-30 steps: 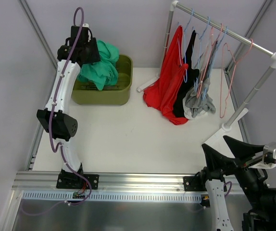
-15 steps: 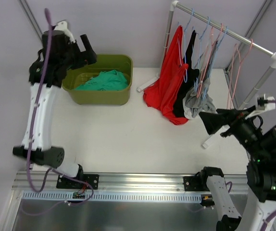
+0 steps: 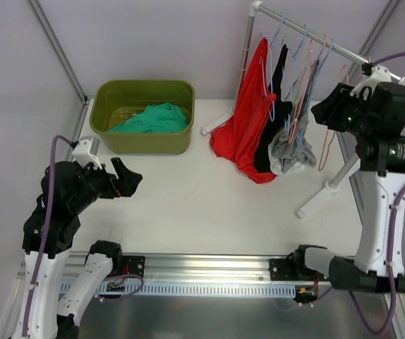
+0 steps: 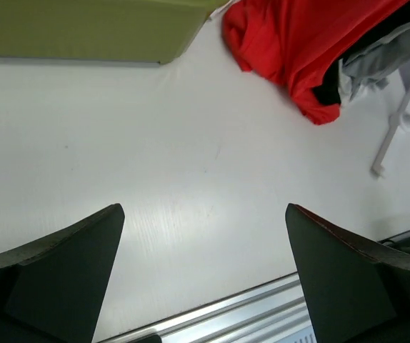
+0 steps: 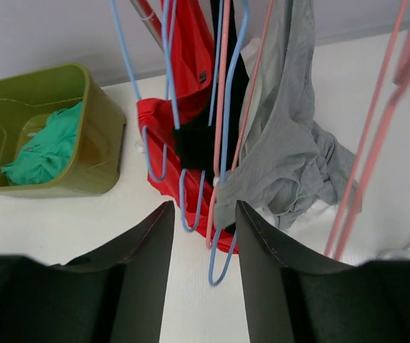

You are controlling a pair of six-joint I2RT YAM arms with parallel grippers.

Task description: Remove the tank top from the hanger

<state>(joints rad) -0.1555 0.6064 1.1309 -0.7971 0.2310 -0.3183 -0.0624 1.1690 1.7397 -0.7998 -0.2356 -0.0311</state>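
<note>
Your left gripper [image 3: 126, 180] has moved from the green bin [image 3: 146, 141] to the near left of the table [image 3: 188, 205], and your right gripper [image 3: 324, 111] has moved to the rack [image 3: 308, 30]. Only the right wrist view shows a small dark tag on the red garment [image 5: 191, 50], too small to read. Your left pincer is spread and your right one partly closed, both holding nothing. The grey tank top [image 5: 291, 143] hangs on the rack just ahead of your right fingers, untouched. Your left arm is folded low, aimed across the table.
</note>
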